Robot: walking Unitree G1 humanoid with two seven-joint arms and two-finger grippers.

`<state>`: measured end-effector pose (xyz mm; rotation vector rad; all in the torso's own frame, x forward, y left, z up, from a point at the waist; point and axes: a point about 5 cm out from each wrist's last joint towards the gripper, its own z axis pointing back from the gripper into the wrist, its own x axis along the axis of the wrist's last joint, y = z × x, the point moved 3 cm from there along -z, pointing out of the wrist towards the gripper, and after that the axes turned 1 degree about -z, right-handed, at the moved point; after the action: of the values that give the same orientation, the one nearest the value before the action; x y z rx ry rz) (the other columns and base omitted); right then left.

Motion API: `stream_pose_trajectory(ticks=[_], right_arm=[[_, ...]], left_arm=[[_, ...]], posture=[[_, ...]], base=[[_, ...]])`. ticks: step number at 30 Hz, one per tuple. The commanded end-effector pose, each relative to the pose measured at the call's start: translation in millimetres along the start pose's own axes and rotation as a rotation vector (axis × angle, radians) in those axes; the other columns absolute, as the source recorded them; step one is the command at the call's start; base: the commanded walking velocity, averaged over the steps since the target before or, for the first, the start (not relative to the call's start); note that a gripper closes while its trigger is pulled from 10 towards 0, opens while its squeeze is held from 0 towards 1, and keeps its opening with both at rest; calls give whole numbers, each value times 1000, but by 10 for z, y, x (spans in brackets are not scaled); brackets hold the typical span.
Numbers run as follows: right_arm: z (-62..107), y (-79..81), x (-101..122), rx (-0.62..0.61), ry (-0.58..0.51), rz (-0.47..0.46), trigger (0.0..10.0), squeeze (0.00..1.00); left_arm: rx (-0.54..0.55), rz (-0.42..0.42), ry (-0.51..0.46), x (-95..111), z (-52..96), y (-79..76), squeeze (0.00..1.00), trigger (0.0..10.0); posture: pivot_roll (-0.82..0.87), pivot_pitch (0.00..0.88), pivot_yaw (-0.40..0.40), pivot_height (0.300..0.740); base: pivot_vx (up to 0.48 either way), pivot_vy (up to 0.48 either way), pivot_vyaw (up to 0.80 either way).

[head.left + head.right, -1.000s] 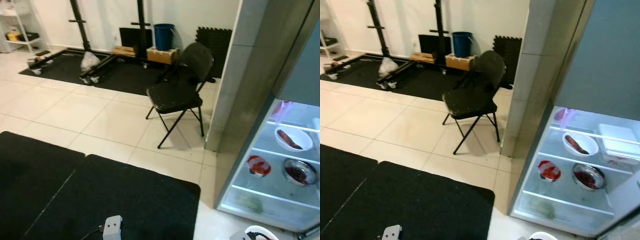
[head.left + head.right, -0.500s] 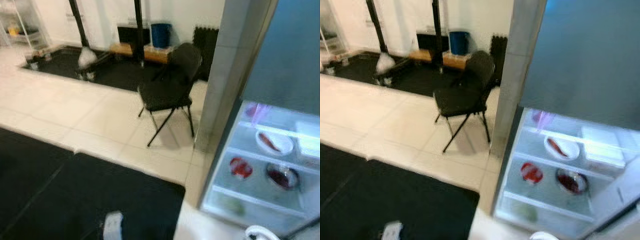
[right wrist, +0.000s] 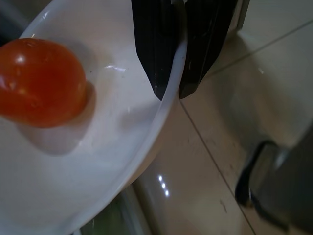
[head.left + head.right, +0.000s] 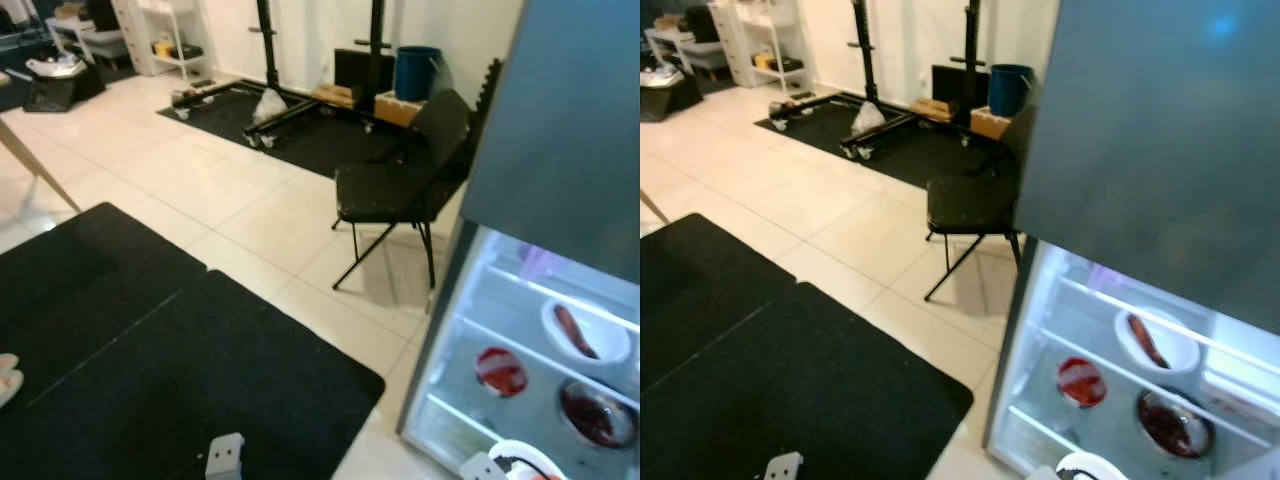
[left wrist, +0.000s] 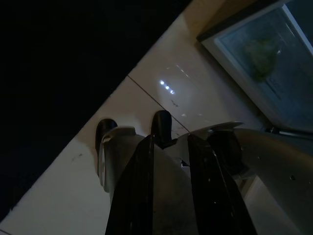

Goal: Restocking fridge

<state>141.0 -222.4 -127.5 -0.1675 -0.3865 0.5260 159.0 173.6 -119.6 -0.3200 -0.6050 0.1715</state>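
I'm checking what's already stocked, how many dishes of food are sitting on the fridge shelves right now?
3: a white bowl on the upper shelf, and below it a red-topped dish beside a metal bowl. The door may hide more. The right gripper holds another white bowl.

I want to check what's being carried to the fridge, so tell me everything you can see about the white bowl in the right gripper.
The white bowl looks like smooth, glossy ceramic or plastic, round, with a thin rim. One red tomato rests inside on its wall. The right gripper pinches the rim, one black finger inside and one outside. The bowl hangs above the pale tiled floor, just before the open fridge; its rim also shows at the bottom edge of the left eye view.
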Motion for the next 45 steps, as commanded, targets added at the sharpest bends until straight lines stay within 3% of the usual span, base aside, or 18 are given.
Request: stream_pose_trajectory(ticks=[1,34,45], right_arm=[[-6,0,44,-8,-13,5,10000,0],[-4,-9,24,-20,-2,6,10000,0],[-11,-50,102,-35,-23,8,10000,0]], left_arm=[[2,-15,-1,26,2,19,0,10000],[-3,19,-17,40,-4,3,0,10000],[2,10,-15,37,-1,13,0,10000]], posture=[[4,0,-25,740],[7,0,-28,740],[9,0,-29,740]], base=[[0,0,0],[0,-62,0],[0,0,-740]])
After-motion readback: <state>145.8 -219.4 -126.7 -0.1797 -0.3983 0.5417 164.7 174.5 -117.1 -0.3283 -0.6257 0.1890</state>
